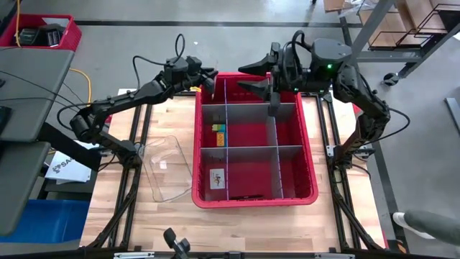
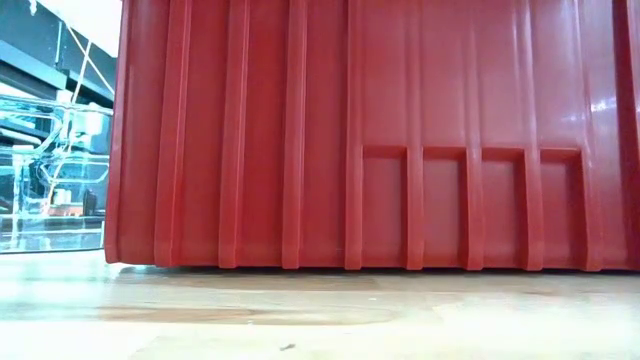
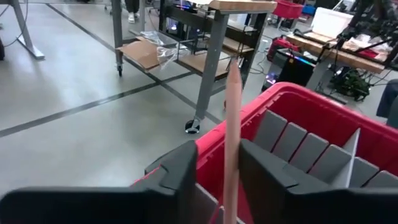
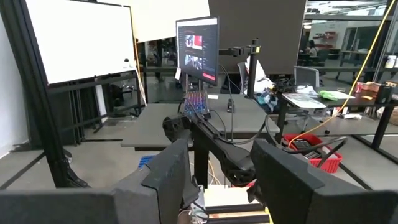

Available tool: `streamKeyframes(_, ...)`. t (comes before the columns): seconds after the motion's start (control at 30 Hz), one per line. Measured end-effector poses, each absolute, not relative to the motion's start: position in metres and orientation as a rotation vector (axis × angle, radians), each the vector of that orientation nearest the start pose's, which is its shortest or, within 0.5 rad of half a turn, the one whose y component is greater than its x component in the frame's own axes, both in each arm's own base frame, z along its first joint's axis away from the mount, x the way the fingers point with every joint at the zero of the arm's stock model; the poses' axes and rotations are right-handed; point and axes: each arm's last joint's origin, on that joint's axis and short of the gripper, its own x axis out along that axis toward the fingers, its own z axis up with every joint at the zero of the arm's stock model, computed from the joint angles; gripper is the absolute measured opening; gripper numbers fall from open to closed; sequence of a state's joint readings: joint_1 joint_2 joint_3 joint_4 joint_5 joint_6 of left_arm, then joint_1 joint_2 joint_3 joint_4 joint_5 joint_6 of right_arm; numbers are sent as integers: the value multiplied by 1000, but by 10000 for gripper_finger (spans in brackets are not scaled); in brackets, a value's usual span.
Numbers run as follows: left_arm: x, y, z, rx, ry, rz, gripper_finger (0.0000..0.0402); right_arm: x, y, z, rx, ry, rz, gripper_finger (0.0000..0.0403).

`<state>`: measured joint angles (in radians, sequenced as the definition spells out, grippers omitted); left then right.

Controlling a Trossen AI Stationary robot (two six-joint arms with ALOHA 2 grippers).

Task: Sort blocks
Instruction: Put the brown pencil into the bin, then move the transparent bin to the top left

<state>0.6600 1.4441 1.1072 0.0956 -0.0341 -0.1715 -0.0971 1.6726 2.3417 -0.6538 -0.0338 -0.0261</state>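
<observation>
The large red bin [image 1: 309, 155] stands mid-table, split into compartments by grey divider sheets [image 1: 275, 155]. A yellow and a green block [image 1: 219, 131] lie in its middle-left compartment. My left gripper [image 1: 208, 80] is at the bin's far-left corner. In its wrist view the fingers [image 3: 217, 152] stand apart with a thin upright wooden stick between them. My right gripper [image 1: 255, 79] hangs open above the bin's far wall, with nothing between its fingers [image 4: 221, 186]. My left gripper has the thin stick [image 3: 233, 168] standing between its two fingers. A gap shows between the stick and one finger [image 3: 183, 174]. The stick runs close along the other finger [image 3: 261, 174], and I cannot tell whether it touches it.
A clear plastic container [image 1: 169, 169] sits on the wooden table to the bin's left; it also shows in the low view [image 2: 50, 170]. A small white card [image 1: 215, 178] lies in the bin's near-left compartment. The bin's near wall [image 2: 350, 130] fills the low view.
</observation>
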Motion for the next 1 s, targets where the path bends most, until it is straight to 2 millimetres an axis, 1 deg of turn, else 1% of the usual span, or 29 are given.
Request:
streamKeyframes(0.23,256,200,324,-257,170,708,195,297,-28,567,-27,-14,-64,177)
streamKeyframes(0.4,251,196,328,-246,188,711,240,297,-28,567,-27,-14,-64,177)
streamKeyframes(0.5,248,194,330,-249,200,714,258,297,-28,567,-27,-14,-64,177)
streamKeyframes(0.57,243,191,331,-273,241,732,266,297,-28,567,-27,-14,-64,177)
streamKeyframes(0.67,239,189,332,-236,301,786,273,297,-28,567,-30,-14,-64,177)
streamKeyframes(0.77,237,190,329,-280,330,775,274,297,-28,567,-35,-13,-64,177)
streamKeyframes(0.8,237,189,333,-286,316,774,274,297,-28,567,-35,-13,-64,177)
streamKeyframes(0.83,237,186,342,-295,284,761,274,297,-28,567,-37,-13,-64,177)
streamKeyframes(0.9,232,178,367,-317,202,696,274,297,-28,567,-47,-13,-64,177)
streamKeyframes(1.0,222,152,403,-301,162,574,266,295,-28,567,-54,-9,-64,177)
